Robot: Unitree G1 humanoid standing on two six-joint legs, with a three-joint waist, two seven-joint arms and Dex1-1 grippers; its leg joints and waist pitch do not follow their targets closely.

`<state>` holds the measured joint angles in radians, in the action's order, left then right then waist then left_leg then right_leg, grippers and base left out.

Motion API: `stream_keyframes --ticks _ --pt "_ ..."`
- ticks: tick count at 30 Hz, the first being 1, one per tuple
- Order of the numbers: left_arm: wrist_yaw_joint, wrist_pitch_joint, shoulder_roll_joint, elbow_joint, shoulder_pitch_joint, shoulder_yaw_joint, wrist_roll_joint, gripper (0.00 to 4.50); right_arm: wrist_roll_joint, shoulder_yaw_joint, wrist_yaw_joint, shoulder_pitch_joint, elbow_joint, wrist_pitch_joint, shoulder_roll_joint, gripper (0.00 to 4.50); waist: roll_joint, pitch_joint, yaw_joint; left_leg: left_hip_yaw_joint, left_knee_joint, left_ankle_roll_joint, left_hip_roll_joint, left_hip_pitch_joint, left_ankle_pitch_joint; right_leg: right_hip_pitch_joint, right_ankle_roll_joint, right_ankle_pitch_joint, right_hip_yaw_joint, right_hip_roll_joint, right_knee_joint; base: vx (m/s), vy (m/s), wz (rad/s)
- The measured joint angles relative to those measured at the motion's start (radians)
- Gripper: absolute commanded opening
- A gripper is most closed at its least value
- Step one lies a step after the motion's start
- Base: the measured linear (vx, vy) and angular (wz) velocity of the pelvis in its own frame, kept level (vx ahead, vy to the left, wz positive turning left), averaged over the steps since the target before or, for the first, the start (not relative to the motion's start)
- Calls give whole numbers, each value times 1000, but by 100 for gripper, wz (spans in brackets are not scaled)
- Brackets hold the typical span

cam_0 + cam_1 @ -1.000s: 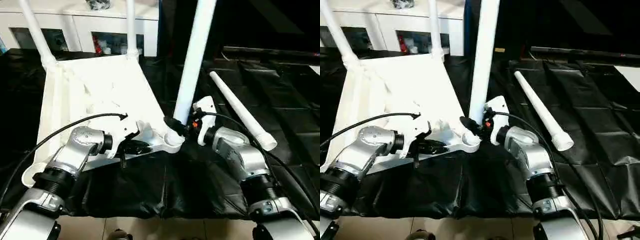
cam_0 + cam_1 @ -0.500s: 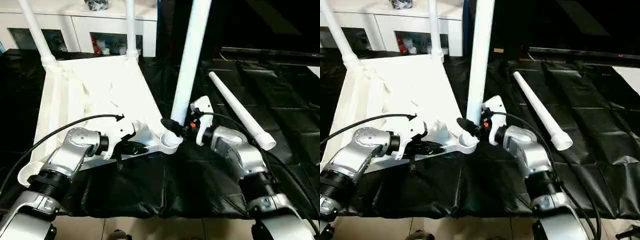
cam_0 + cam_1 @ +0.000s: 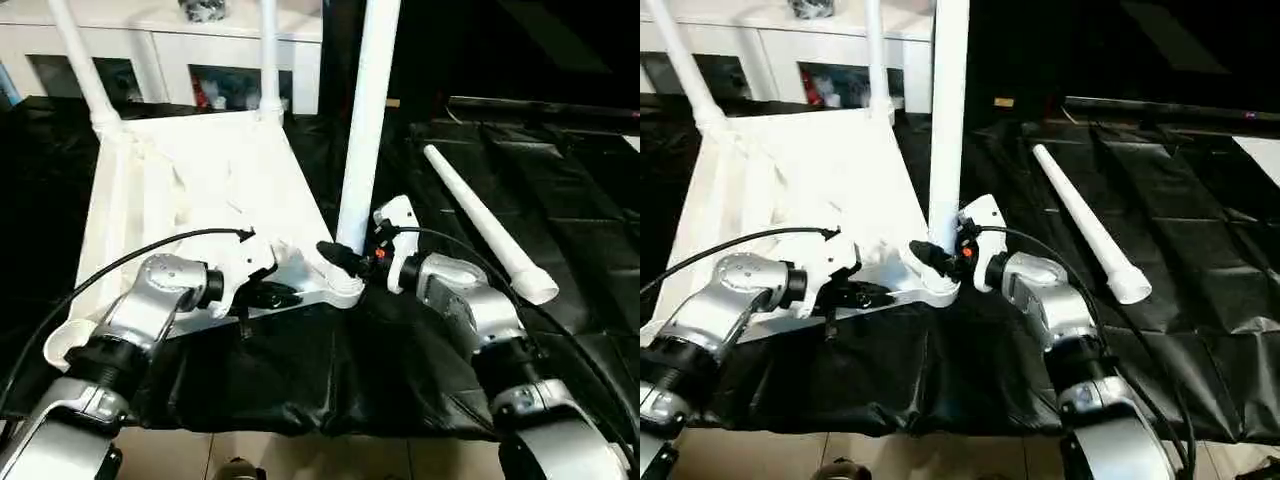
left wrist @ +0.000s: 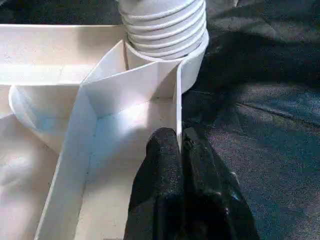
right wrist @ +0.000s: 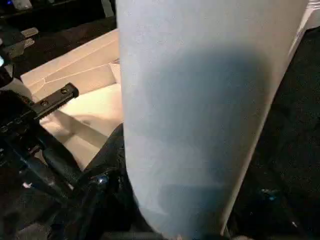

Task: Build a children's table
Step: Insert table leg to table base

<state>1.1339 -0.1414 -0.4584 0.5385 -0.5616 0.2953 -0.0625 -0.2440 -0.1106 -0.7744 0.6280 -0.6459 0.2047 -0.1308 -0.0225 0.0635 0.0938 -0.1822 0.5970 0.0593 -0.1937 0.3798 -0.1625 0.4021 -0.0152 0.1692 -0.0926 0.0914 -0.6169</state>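
The white plastic tabletop (image 3: 200, 190) lies upside down on crinkled black sheeting (image 3: 560, 170), its smooth underside crossed by thin upright ribs and each corner ending in a rounded socket. The left gripper (image 4: 181, 150) has its two black fingers pressed together on one of those thin ribs at the near edge, pinching the wall between them; just beyond its tips sits the corner socket (image 4: 192, 55), with the ridged, ringed foot of a leg seated in it.

That leg (image 3: 365, 120) is a long, smooth white tube rising nearly straight up from the socket. The right gripper (image 3: 930, 256) clasps it low down, just above the socket, with black fingers (image 3: 338, 256) set half apart around the round tube. In the right wrist view the tube's matte surface looms right in front of the fingers.

Farther from the grippers, two more white legs (image 3: 82, 60) (image 3: 268, 55) stand in the tabletop's far corners. Out beyond the right gripper's arm, well apart from it, the fourth leg (image 3: 485, 220) lies flat on the sheeting, tapered with a flared open end. Behind everything stands a white cabinet (image 3: 150, 50) with glass doors.
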Motion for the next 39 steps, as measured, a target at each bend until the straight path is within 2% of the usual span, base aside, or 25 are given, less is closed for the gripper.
stream_keyframes --ticks 5,12,21,25,28,35,39 --pt "-1 0 7 11 -7 -1 4 0 -30 42 -20 10 -51 0 10 191 0 0 0 0 0 0 0 -1 0 -1 0 0 0 0 0 0 0 0" --pt "9 0 26 31 -22 -1 13 0 -80 97 -46 -24 -66 -20 9 191 1 -1 15 0 0 0 0 -1 0 -2 -1 0 0 0 0 0 0 0" --pt "-3 0 51 74 -37 -1 18 0 -107 141 -40 -83 -73 -111 24 191 13 -8 22 0 0 0 1 -2 0 -6 4 3 0 1 3 0 0 0" --pt "-4 4 57 86 -42 -1 21 0 -101 135 -34 -110 -53 -148 21 191 14 -9 22 0 0 0 1 -2 0 -7 5 3 1 1 3 0 0 0" --pt "-4 6 59 90 -44 -1 22 0 -66 104 -33 -126 -18 -172 7 191 15 -9 21 0 0 0 1 -2 0 -7 5 3 1 1 4 0 0 0" --pt "3 17 72 95 -47 -1 33 0 -60 99 -27 -169 54 -164 -9 191 16 -9 27 0 -1 0 1 -2 0 -9 7 4 1 1 5 0 0 0" --pt "11 26 74 98 -48 0 36 0 -48 71 -28 -174 88 -145 -33 191 18 -9 29 0 -3 0 1 -2 0 -10 9 6 1 1 6 0 0 0"
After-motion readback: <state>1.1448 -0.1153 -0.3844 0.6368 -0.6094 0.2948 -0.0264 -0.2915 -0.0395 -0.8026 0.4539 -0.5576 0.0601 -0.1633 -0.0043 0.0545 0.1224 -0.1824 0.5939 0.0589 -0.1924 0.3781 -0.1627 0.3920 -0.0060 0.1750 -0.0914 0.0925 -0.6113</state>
